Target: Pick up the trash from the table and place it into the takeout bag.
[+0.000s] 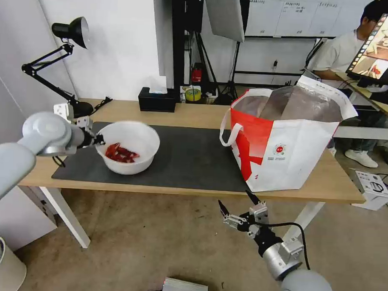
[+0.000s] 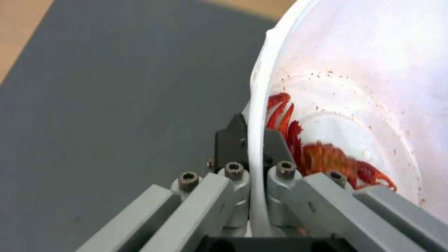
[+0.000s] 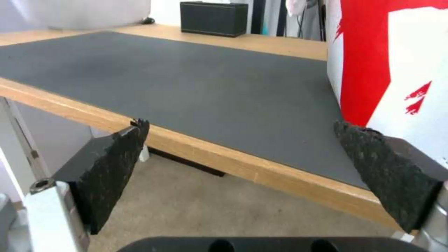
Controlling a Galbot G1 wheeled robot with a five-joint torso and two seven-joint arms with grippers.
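I have the left tool (image 1: 96, 140) pinching the rim of the white bowl (image 1: 128, 146), one finger outside the wall and one inside, as the left wrist view shows with the rim (image 2: 256, 147) clamped between the pads. The bowl is over the left part of the dark mat (image 1: 193, 162) on the worktop (image 1: 195, 113), tipped so its open mouth faces up and toward me; whether its base touches the mat I cannot tell. Red scraps (image 1: 120, 153) lie low in the bowl, on the side nearest the tool. A round bowl has no real long axis; its rim plane is what slants. Progress, by my reading: grasp made, carry to the bag not yet done. The takeout bag (image 1: 287, 148) stands upright at the right end of the worktop, mouth open upward, well apart from the bowl. I see no other trash on the mat. My right tool (image 1: 238, 206) hangs below the worktop's front edge near the bag, fingers spread, holding nothing.
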